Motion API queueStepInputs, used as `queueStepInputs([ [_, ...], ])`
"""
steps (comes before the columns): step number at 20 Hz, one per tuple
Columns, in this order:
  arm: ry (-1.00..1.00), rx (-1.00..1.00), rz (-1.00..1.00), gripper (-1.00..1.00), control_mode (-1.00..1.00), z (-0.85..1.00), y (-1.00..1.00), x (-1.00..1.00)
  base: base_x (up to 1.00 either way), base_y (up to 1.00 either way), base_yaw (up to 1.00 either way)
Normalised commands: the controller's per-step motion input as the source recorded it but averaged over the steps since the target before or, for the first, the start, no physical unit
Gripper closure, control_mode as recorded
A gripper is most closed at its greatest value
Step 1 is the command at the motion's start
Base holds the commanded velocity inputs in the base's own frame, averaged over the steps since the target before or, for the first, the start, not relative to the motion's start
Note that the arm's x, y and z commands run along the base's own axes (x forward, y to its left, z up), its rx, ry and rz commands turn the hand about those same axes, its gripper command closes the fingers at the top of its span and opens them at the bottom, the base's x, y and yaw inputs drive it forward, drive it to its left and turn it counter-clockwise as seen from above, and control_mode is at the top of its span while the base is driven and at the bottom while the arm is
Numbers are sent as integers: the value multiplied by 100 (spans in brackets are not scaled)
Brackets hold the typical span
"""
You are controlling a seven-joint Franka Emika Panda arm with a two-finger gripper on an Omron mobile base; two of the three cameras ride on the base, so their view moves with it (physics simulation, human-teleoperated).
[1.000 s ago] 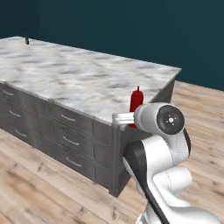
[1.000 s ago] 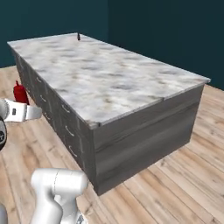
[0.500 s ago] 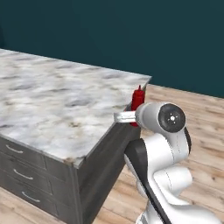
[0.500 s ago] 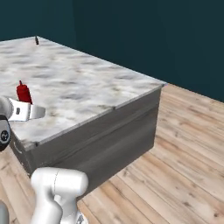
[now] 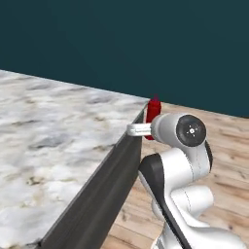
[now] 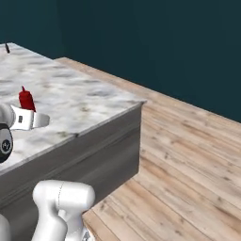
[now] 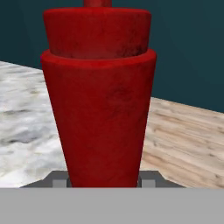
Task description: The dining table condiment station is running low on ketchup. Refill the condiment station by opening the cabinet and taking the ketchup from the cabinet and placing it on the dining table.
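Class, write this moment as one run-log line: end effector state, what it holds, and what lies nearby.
end effector: shut on ketchup | ketchup: upright, carried | nearby: marble counter corner | floor: wood planks

Dark teal wall (image 5: 121, 44), light wood-plank floor (image 6: 188, 155) — marble-topped grey counter (image 5: 53, 146)

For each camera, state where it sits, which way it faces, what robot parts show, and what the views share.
Left base view: behind-left of the arm, facing forward-down over the marble counter.
Right base view: behind-right, facing the counter's corner and the wood floor; white arm links at lower left.
Hand view: on the hand, facing the ketchup in the gripper.
Shared: ketchup, counter, floor.
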Motion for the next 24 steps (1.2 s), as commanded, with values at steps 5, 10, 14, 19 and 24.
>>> queueStepInputs([
  [5, 0, 0, 0, 100, 100, 0, 0, 0, 100, -100, -7],
  [10, 0, 0, 0, 100, 100, 0, 0, 0, 100, -100, -1],
  [14, 0, 0, 0, 100, 100, 0, 0, 0, 100, -100, 0],
  [19, 0, 0, 0, 100, 100, 0, 0, 0, 100, -100, 6],
  [24, 0, 0, 0, 100, 100, 0, 0, 0, 100, -100, 20],
])
